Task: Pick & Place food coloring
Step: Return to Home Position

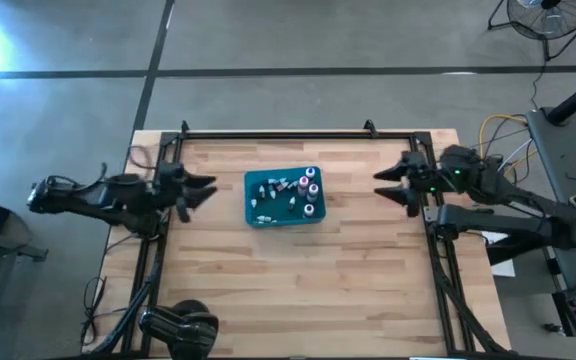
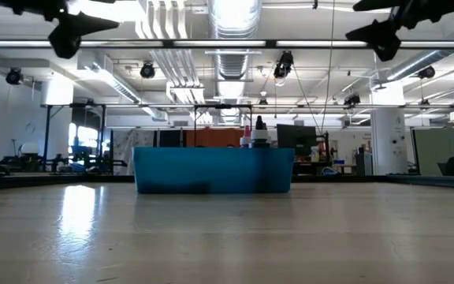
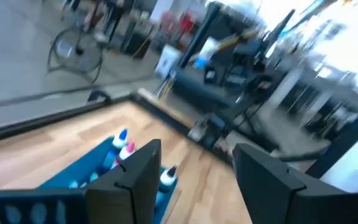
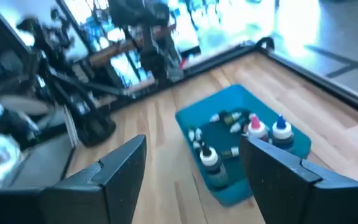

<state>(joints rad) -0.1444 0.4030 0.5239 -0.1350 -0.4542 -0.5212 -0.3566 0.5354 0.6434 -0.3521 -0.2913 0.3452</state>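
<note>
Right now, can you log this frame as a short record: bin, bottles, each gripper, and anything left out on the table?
bin: teal, at the middle of the table
bottles: all those in view are inside the bin; none seen loose on the table
left gripper: open, empty, raised near the table's left edge
right gripper: open, empty, raised near the right edge
job: nothing looks sorted yet

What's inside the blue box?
Little food coloring bottles, some standing, some lying down, sit in the box. From table height its front wall hides all but a few caps.
</note>
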